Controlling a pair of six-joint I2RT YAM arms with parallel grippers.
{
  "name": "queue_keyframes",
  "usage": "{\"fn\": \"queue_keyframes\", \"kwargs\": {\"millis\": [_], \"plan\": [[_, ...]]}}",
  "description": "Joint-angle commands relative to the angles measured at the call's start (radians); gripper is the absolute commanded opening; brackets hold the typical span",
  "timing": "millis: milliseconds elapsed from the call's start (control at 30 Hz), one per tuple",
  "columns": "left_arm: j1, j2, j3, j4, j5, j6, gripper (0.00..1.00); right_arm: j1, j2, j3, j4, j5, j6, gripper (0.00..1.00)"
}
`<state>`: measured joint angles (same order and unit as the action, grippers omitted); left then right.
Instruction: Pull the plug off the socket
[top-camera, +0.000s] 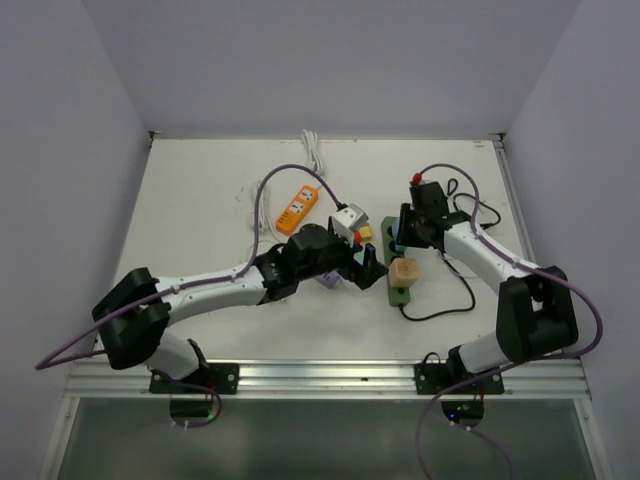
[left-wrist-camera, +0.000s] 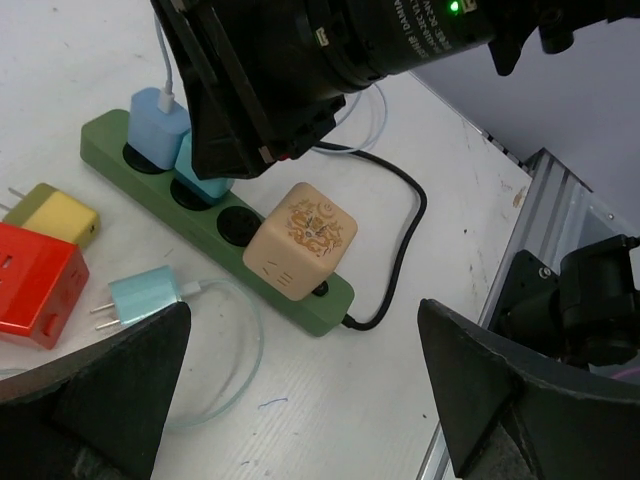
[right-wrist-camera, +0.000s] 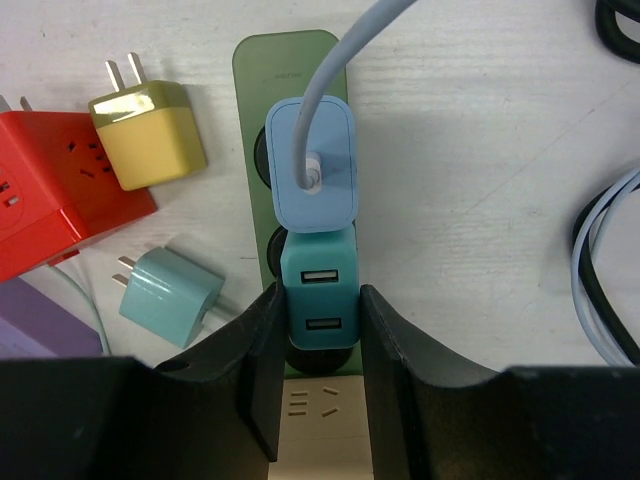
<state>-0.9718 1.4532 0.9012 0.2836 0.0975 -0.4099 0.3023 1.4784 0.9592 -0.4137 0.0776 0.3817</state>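
White table (top-camera: 200, 190): matte, flat, faintly scuffed. On it lies the green power strip (right-wrist-camera: 290, 55), a long smooth plastic bar w/ rounded ends and round sockets.

Right claw (right-wrist-camera: 318, 335) is clamped narrow on the teal charger (right-wrist-camera: 318, 275), one black pad on each long side, low near the strip face. That charger is plugged into the strip, touching the blue charger (right-wrist-camera: 311, 165) in the next socket. There's an empty socket btwn it and the beige cube (left-wrist-camera: 300, 240). Left claw (left-wrist-camera: 300, 400) hangs spread wide, holding nothing, just beside the strip.

Doing the pull well, as I judge it:
- Go straight up along the prongs, no twist. Nothing pins the strip, so it'll prob lift too.
- Left claw could press the strip down near the beige cube first.
- Mind the blue charger. It's close enough that the pads may drag it.

Materials, big to small:
- Beige cube: rounded corners, satin finish, gold print on top.
- Red cube (right-wrist-camera: 40, 190): glossy hard plastic, slots in its face.
- Blue charger: pale, soft-cornered, cable out the top.
- Teal charger: slim box, two USB slots, slick sides, so the grip may slip.
- Yellow adapter (right-wrist-camera: 150, 135): loose, two bare metal prongs.
- Mint plug (right-wrist-camera: 170, 295): loose, smallest, prongs out.
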Motion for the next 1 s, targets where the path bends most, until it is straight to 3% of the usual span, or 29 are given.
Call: {"fn": "queue_keyframes", "kwargs": {"millis": [0, 300, 433, 600, 867, 967], "plan": [[-0.042, 0.053, 0.002, 0.137, -0.094, -0.04, 1.0, 0.001, -0.063, -0.007, 0.059, 0.028, 0.052, 0.0], [-0.082, 0.281, 0.094, 0.21, -0.234, -0.066, 1.0, 0.001, -0.075, -0.04, 0.078, 0.014, 0.057, 0.0], [-0.084, 0.401, 0.171, 0.201, -0.231, -0.064, 1.0, 0.0, -0.089, -0.048, 0.078, 0.008, 0.056, 0.0], [-0.085, 0.43, 0.176, 0.266, -0.211, -0.078, 1.0, 0.0, -0.098, -0.062, 0.075, 0.011, 0.046, 0.0], [-0.085, 0.435, 0.169, 0.204, -0.251, -0.09, 1.0, 0.001, -0.105, -0.063, 0.066, -0.018, 0.034, 0.0], [-0.085, 0.44, 0.154, 0.203, -0.225, -0.089, 0.93, -0.009, -0.098, -0.04, 0.05, -0.042, 0.028, 0.0]]}}
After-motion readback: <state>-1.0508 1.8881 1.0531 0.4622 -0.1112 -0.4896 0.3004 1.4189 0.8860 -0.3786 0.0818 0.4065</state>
